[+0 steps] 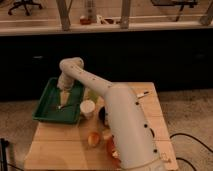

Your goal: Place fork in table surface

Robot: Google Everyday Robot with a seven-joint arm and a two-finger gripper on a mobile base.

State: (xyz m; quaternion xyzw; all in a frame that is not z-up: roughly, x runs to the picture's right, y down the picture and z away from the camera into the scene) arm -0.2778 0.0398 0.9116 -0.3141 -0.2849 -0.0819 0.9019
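The claw [63, 90] hangs over the green tray [46, 101] at the tabletop's [65, 142] left back corner, and I cannot tell its grip; the fork [64, 105] lies in the tray, so go straight down, pinch it, then lift.

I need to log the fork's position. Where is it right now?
In the camera view the fork lies inside the green tray at the table surface's left rear, just below the hand and left of the white cup.

Arm casing smooth, white, rounded; small dark dots; tool [63, 93] seemingly pale.
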